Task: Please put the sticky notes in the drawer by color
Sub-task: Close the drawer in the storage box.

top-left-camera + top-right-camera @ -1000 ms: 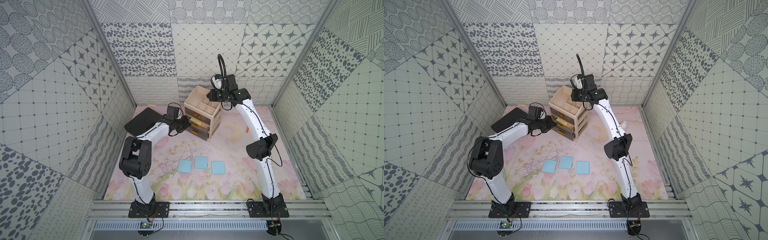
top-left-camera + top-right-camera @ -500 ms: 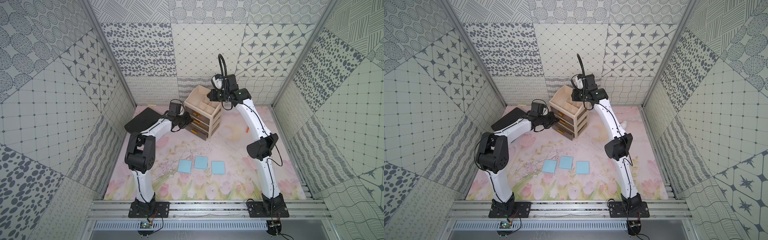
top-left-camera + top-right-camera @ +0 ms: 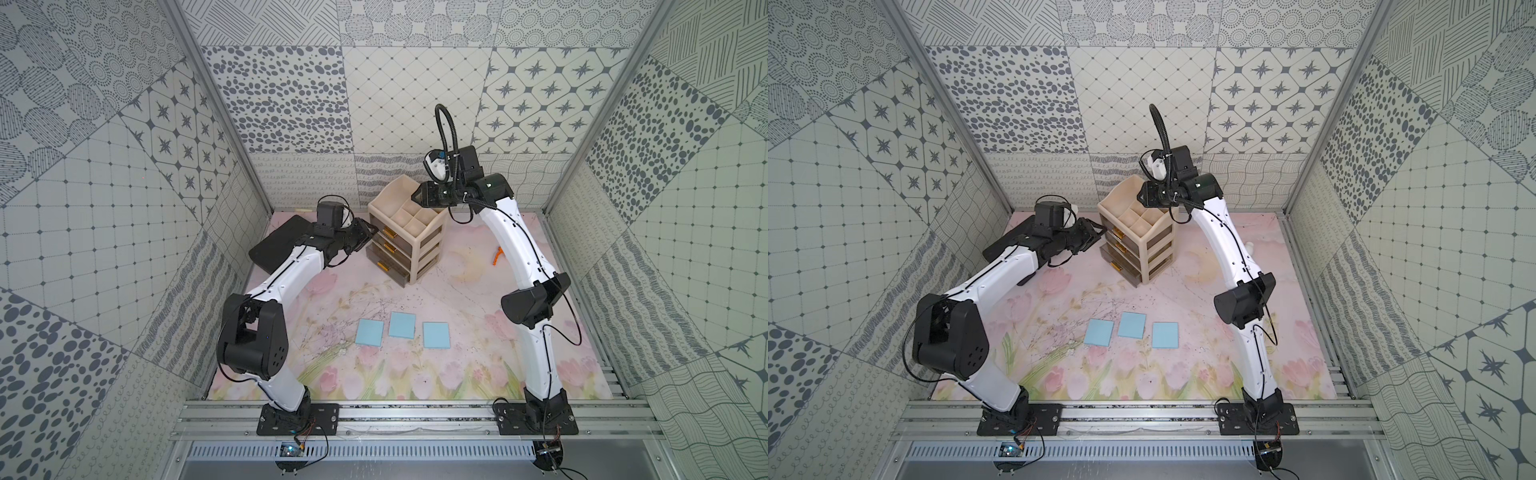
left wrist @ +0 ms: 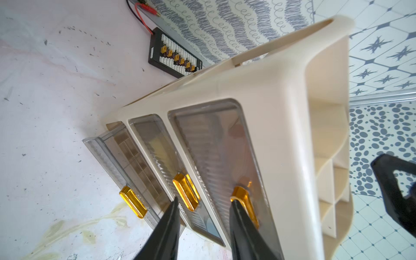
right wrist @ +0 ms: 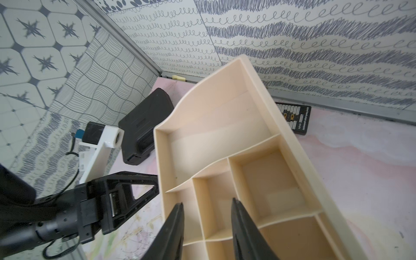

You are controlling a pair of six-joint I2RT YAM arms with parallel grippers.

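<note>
Nearest, three blue sticky notes (image 3: 402, 325) are laid on the bench (image 3: 478, 374), well apart from the drawer cabinet (image 3: 422, 249). Its bottom drawer (image 4: 117, 166) is ajar and apparently empty. Yellow is glimpsed in the middle drawer (image 4: 157, 153), and a pinkish tint in the top drawer (image 4: 213, 146). The left tool (image 4: 204, 200) is held apart at the gold handles (image 4: 185, 194), the right tool (image 5: 206, 201) apart over the empty top tray (image 5: 270, 186), nothing gripped. Unbraced, the cabinet could be dragged by a pull.
</note>
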